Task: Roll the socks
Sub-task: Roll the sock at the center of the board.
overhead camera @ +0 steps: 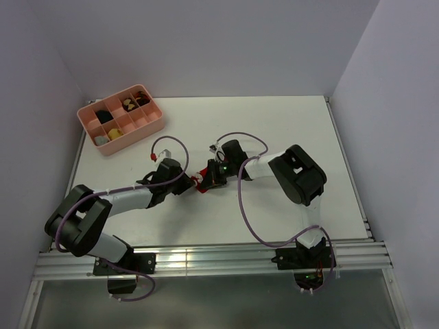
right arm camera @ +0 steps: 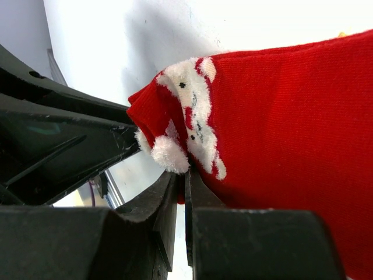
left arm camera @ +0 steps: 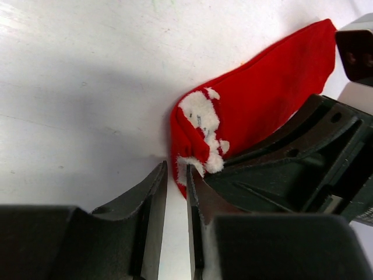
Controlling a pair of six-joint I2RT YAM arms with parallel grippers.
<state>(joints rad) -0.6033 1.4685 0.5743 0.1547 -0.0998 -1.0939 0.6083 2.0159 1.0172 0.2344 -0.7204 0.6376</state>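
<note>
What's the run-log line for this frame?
stage: socks unrolled, lying flat | right gripper: shut on white-patch end | left gripper: jaws narrow at same end, grip unclear | pink tray: back left

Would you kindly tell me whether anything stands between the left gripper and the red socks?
Nothing visible does. The left gripper has its tips right at the white-patched end of the socks. The right gripper is at that same end, close alongside, crowding the spot but not blocking it.
</note>
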